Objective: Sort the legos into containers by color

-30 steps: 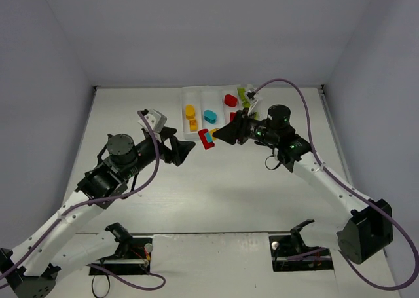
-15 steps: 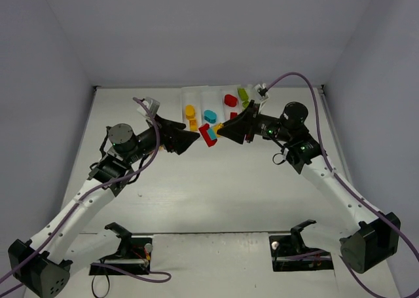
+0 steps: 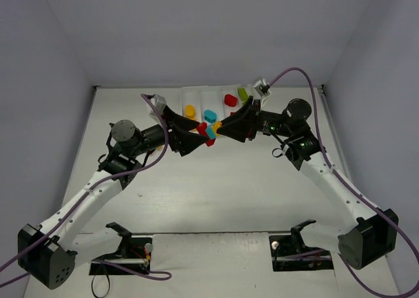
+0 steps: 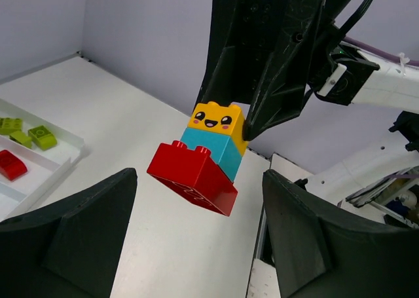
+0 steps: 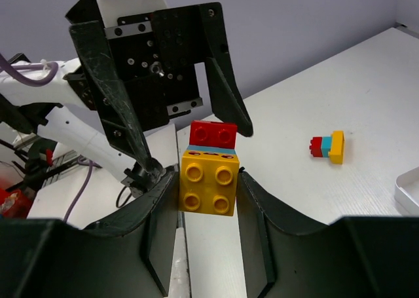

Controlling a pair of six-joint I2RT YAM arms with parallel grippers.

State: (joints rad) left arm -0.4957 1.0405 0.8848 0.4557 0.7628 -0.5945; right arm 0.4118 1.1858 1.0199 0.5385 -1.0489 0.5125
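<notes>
1. right tool is clamped on the yellow end of a three-brick stack: yellow face brick, then cyan, then red. we see the stack held in the air over the tabletop, just off the near end of the white tray.
2. left tool gapes wide, one finger on either side of the stack's red end. we see a gap on both sides, and it grips nothing.
3. tray compartments, left to right in the top view: yellow brick, cyan brick, red brick, green bricks.
4. second small stack, red-cyan-yellow, lies on the tabletop, apart from both tools.
</notes>
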